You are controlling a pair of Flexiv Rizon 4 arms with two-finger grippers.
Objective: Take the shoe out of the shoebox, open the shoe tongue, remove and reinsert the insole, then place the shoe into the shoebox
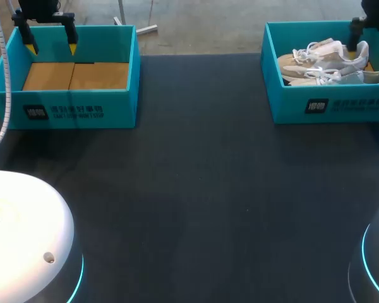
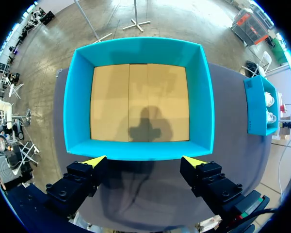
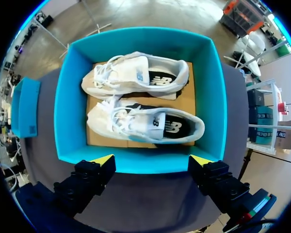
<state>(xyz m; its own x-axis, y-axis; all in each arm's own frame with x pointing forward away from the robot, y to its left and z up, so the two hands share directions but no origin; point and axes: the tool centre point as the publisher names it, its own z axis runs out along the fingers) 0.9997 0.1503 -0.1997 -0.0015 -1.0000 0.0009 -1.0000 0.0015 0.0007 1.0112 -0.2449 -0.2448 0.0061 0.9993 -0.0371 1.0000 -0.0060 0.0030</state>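
Observation:
Two white and beige shoes lie side by side in the teal shoebox point(image 1: 328, 104) at the table's far right, the far shoe point(image 3: 136, 75) beside the near shoe point(image 3: 145, 124), both on their soles with toes toward the other box. My right gripper point(image 3: 152, 161) hangs open above this box's near wall point(image 3: 136, 162), touching nothing; in the head view the right gripper point(image 1: 371, 44) is over the shoes point(image 1: 331, 66). My left gripper point(image 2: 144, 162) is open above the near wall of a second teal box point(image 2: 77, 97), which holds only its cardboard floor point(image 2: 139, 102).
The second teal box point(image 1: 69, 110) stands at the table's far left. Dark table cloth point(image 1: 196, 189) stretches between and in front of the boxes. My arms' white bases point(image 1: 19, 233) sit at the near corners.

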